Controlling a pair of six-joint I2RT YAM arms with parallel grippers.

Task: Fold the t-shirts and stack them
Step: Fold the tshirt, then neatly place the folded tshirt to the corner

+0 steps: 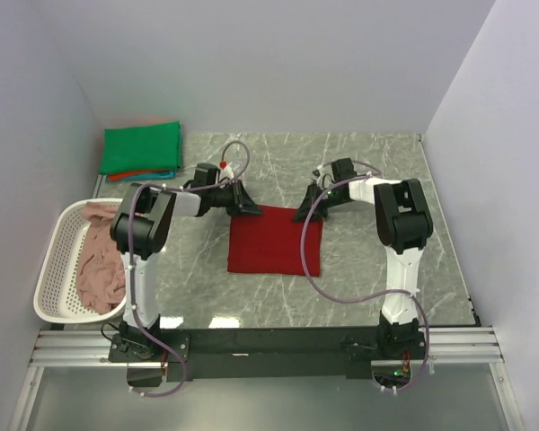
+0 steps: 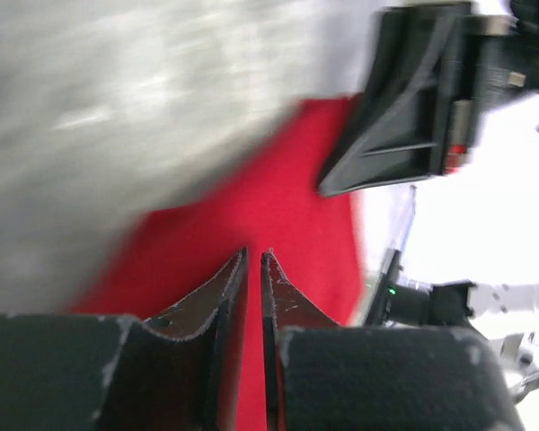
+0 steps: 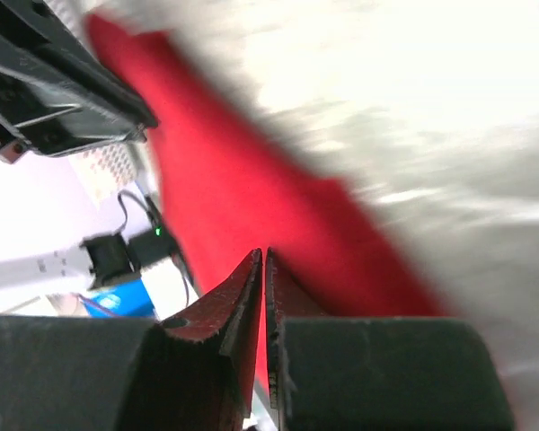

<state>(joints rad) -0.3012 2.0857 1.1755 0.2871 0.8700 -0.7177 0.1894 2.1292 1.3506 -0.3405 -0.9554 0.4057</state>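
Left gripper point(image 2: 254, 256) and right gripper point(image 3: 263, 256), each narrowed to a slit with cloth pinched between the jaws, sit at the 11 and 1 o'clock corners of the dark red t-shirt point(image 1: 274, 242), which lies folded at the centre of the marble table point(image 1: 368, 180). A green t-shirt point(image 1: 142, 146) lies at 10 o'clock, and a pink t-shirt point(image 1: 99, 260) fills the white basket point(image 1: 49, 269) at 9.

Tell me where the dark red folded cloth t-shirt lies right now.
In the top view the dark red t-shirt lies flat on the grey marble table between both arms, with the left gripper and right gripper at its far corners.
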